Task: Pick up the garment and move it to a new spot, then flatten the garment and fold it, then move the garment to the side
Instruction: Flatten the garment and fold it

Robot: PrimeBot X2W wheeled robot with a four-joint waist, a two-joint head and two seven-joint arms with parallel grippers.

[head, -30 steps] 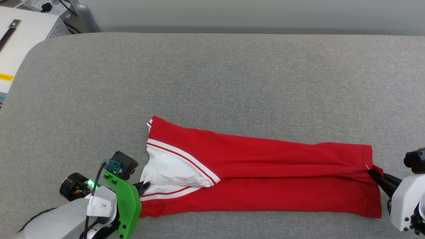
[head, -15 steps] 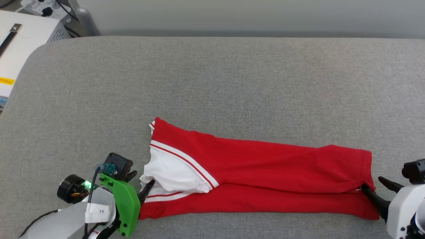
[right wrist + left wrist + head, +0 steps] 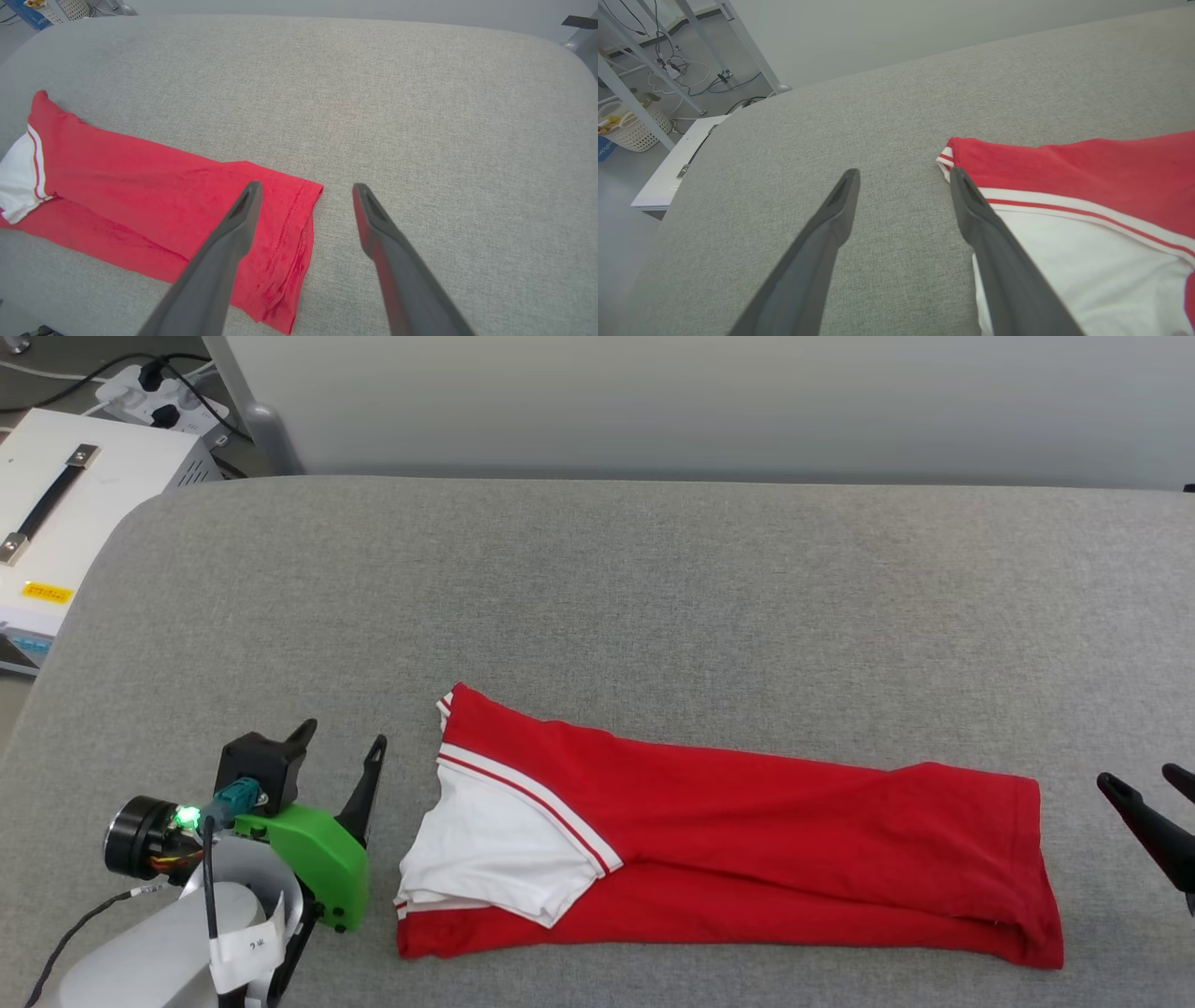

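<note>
The garment [image 3: 747, 840] lies folded into a long red band across the near part of the grey padded table [image 3: 597, 597], a white sleeve with red-and-white trim on top at its left end. My left gripper [image 3: 341, 742] stands open just left of that sleeve, off the cloth; in the left wrist view the left gripper [image 3: 903, 175] has the garment [image 3: 1087, 186] beside its right finger. My right gripper [image 3: 1141, 784] is open just right of the hem end, holding nothing. In the right wrist view the right gripper [image 3: 306, 189] hovers over the garment's hem [image 3: 289, 219] and bare table.
A white box with a dark handle [image 3: 65, 523] stands off the table's far left corner, a power strip with cables [image 3: 159, 392] behind it. A pale wall runs along the table's far edge. A white basket [image 3: 630, 130] sits on the floor.
Both grippers have opened and let go of the garment's ends, then backed off outward. The garment has settled flat. The head camera has tilted, shifting the whole picture down.
</note>
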